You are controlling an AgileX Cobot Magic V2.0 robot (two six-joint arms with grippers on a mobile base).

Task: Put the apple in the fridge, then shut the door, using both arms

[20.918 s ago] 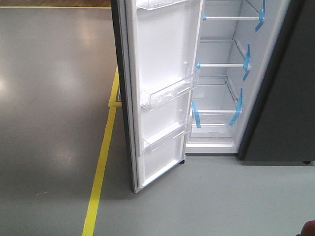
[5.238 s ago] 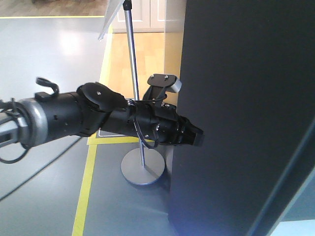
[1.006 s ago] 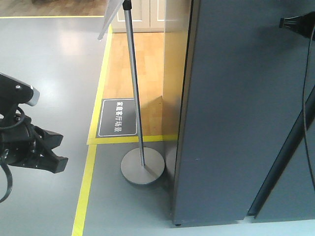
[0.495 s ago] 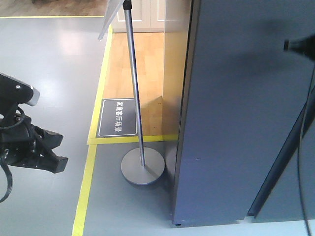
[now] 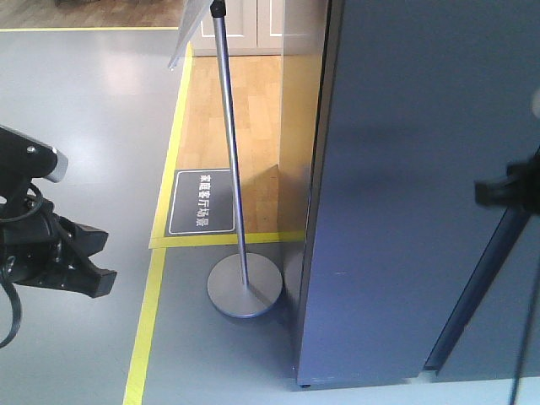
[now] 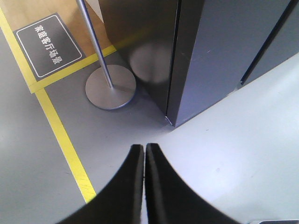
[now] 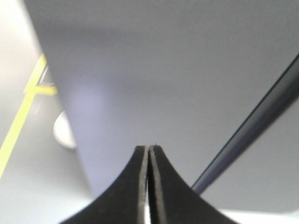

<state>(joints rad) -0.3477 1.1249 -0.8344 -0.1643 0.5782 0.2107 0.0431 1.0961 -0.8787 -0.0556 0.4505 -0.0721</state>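
Left wrist-mounted view: my left pincer [image 6: 144, 151] is clenched, its two black fingers [image 6: 133, 186] pressed flat together with nothing between them, hanging over the pale grey floor [image 6: 243, 140]. Just beyond the tips a yellow floor line [image 6: 65, 144] runs diagonally, and past it stands the round grey base of a sign stand [image 6: 110, 87] with its pole rising out of frame. A dark floor placard with white characters [image 6: 49, 44] lies on the wooden patch beyond the line. To the right of the stand base is the bottom corner of the fridge [image 6: 140, 51], and its door [image 6: 219, 51] is shut flush against the cabinet, a thin seam marking the join.

In the right wrist-mounted view my right pincer [image 7: 148, 149] is likewise clenched and empty, its tips pointing at the flat dark grey door [image 7: 163, 79] close ahead; I cannot tell whether they touch it.

From the exterior front-facing view my left pincer [image 5: 89, 261] hovers at the left edge, well apart from the fridge, while a blurred black part of my right arm [image 5: 510, 190] shows in front of the closed door [image 5: 405, 194]. The sign stand [image 5: 229, 152] stands just beside the fridge's left side [image 5: 299, 126]. The apple is not visible in any view.
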